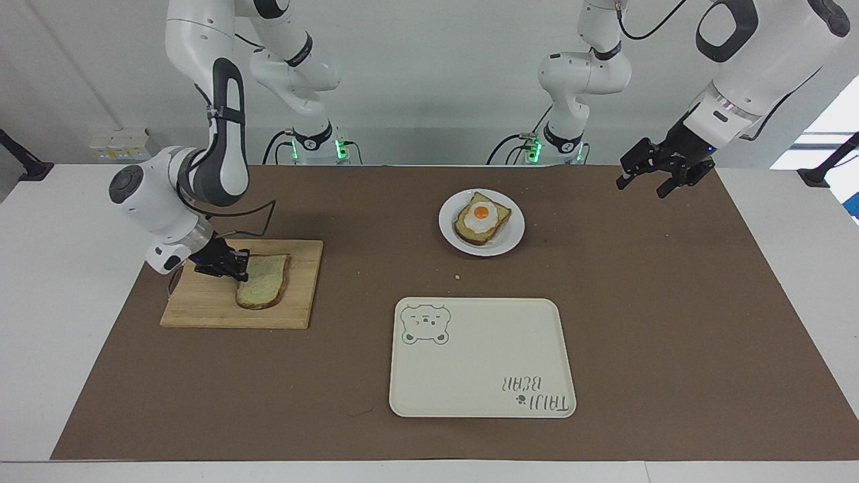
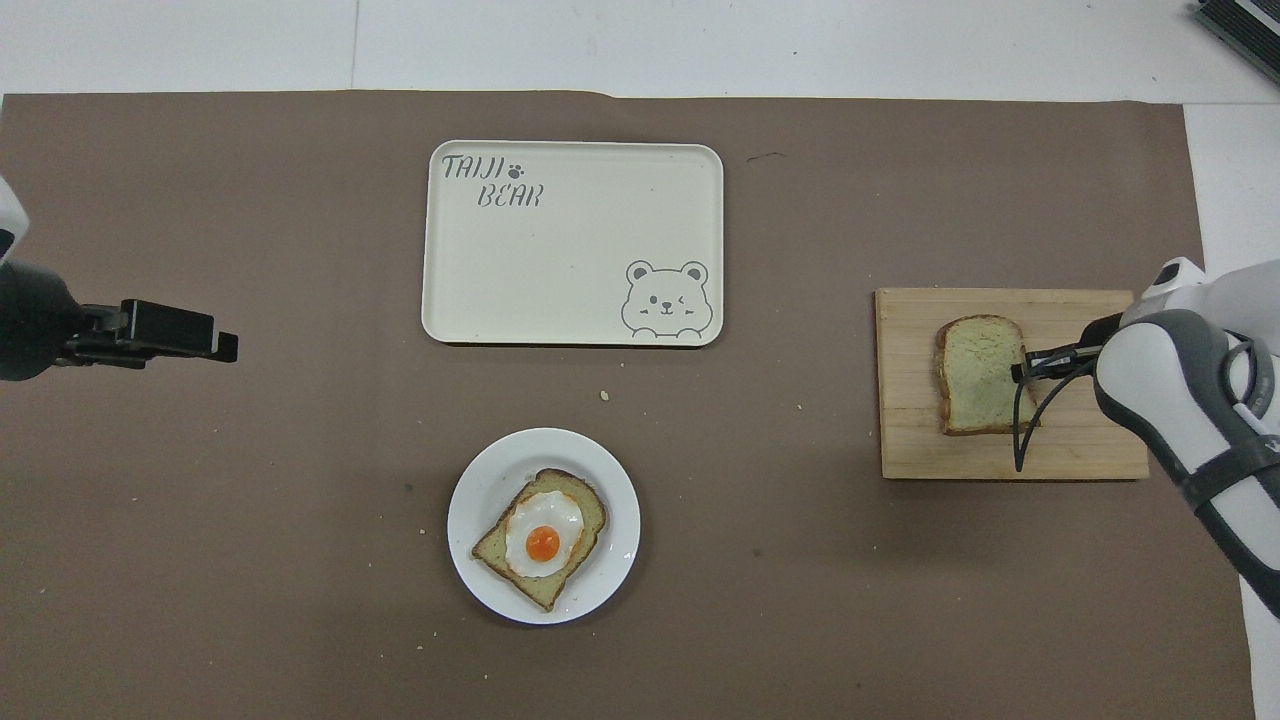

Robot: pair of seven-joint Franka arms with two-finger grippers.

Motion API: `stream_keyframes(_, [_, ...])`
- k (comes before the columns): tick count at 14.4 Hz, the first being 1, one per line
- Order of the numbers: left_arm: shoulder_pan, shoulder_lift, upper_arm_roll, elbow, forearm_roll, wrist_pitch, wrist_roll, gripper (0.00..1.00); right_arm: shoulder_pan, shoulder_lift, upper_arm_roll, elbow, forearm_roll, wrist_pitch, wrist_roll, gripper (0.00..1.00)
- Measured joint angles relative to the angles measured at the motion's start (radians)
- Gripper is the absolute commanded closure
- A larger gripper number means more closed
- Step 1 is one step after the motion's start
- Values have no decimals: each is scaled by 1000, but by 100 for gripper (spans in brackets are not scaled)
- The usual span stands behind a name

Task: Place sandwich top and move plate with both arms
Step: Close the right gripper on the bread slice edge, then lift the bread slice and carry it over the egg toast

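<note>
Facing view | right hand (image 1: 240,267) low, clamped on sandwich top (image 1: 263,290) edge | left hand (image 1: 658,176) raised, spread wide

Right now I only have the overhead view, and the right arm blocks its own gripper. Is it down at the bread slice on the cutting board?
Observer: Yes. In the facing view the right gripper is down at board level, at the edge of the bread slice toward the right arm's end.
Operator: Has it got hold of it?
Observer: Its fingertips are closed on that edge. The slice lies flat on the cutting board, not lifted.
Operator: And the left gripper, is it resting on the mat?
Observer: No. The left gripper hangs in the air over the mat at the left arm's end, fingers open and holding nothing. That arm waits.
</note>
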Motion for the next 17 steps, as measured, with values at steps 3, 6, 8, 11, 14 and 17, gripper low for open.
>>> stream_keyframes(3, [0,0,0,0,0,0,0,0,1,-29,2,25,0,-41,0,100])
stream_keyframes(6, [0,0,0,0,0,0,0,0,1,-67,2,80,0,-146,0,100])
stream_keyframes(8, [0,0,0,0,0,0,0,0,1,-89,2,119,0,-231,0,100])
stream_keyframes(11, [0,0,0,0,0,0,0,0,1,-100,4,185,12,-365,0,100])
stream_keyframes(14, [0,0,0,0,0,0,0,0,2,-100,9,219,97,-451,0,100])
stream_keyframes(17, [0,0,0,0,0,0,0,0,14,-100,20,222,134,-485,0,100])
